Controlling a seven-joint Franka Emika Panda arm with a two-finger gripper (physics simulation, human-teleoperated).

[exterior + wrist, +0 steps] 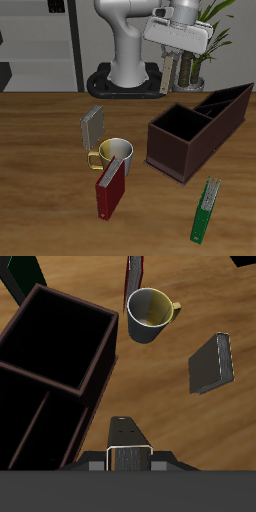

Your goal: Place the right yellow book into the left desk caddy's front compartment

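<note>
Right yellow book (170,72) hangs pinched in my gripper (171,56), upper right of the exterior frame; both views look down into left desk caddy (60,308).

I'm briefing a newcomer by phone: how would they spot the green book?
Start at the long maroon-brown left desk caddy. The green book lies nearer the table's front edge, apart from it. It alone is green; the grey book and dark red book flank the mug.

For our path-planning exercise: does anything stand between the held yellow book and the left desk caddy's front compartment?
Nothing visible does. The gripper holds the right yellow book in the air behind the left desk caddy, whose front compartment is open-topped; the mug stands beside it.
</note>
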